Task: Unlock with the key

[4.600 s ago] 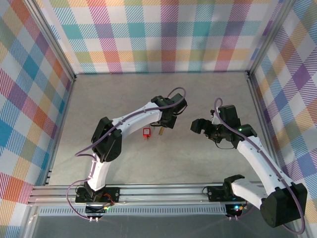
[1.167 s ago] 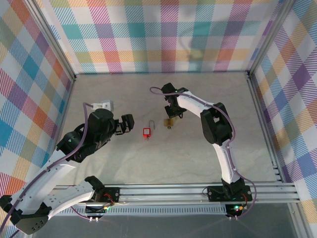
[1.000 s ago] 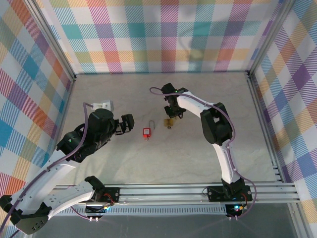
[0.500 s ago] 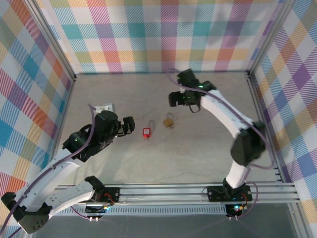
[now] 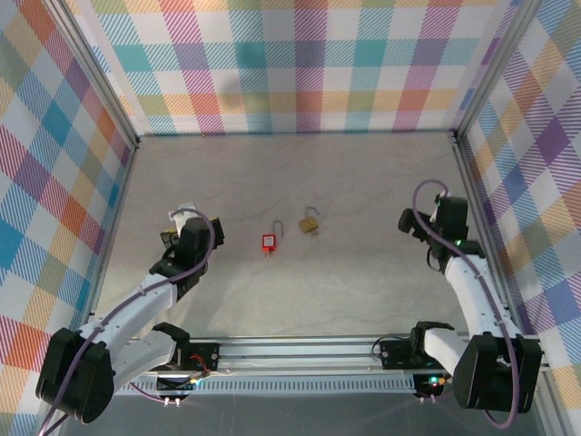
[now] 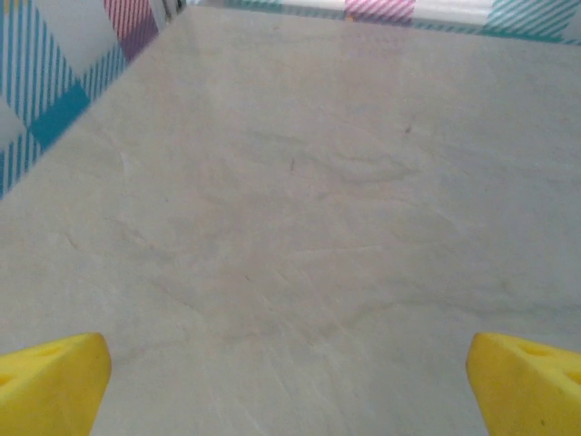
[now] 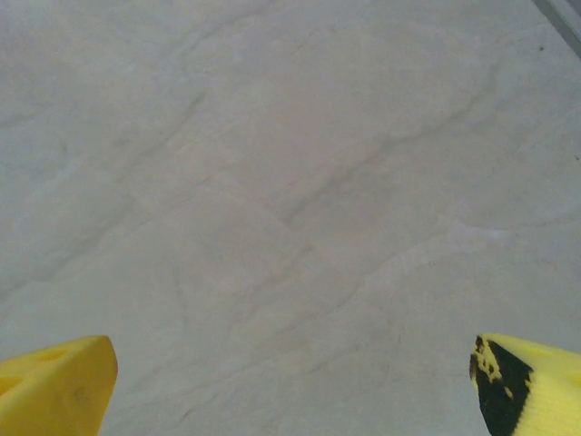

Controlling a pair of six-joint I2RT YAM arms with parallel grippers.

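A: Brass padlock (image 5: 310,222) lies mid-table on the grey marbled table (image 5: 363,291), with a thin shackle loop at its far side.

B: Key?

A: Small red piece (image 5: 269,242) with a metal loop, just left of the padlock and slightly nearer. The two are close but not touching. It's too small to tell whether it's the key.

B: Where's the right gripper (image 7: 290,386) relative to the lock?

A: Well apart, off to the lock's right near the right wall. Jaws are spread wide, yellow fingertips (image 7: 56,381) at the wrist frame's bottom corners, only bare table between them.

B: Left gripper (image 6: 290,386)?

A: Well left of the red piece, near the left side. It's also spread wide and holding nothing, with plain tabletop ahead and a strip of checked wall at the far edge.

B: Anything touching the lock?

A: No, both claws are clear of it.
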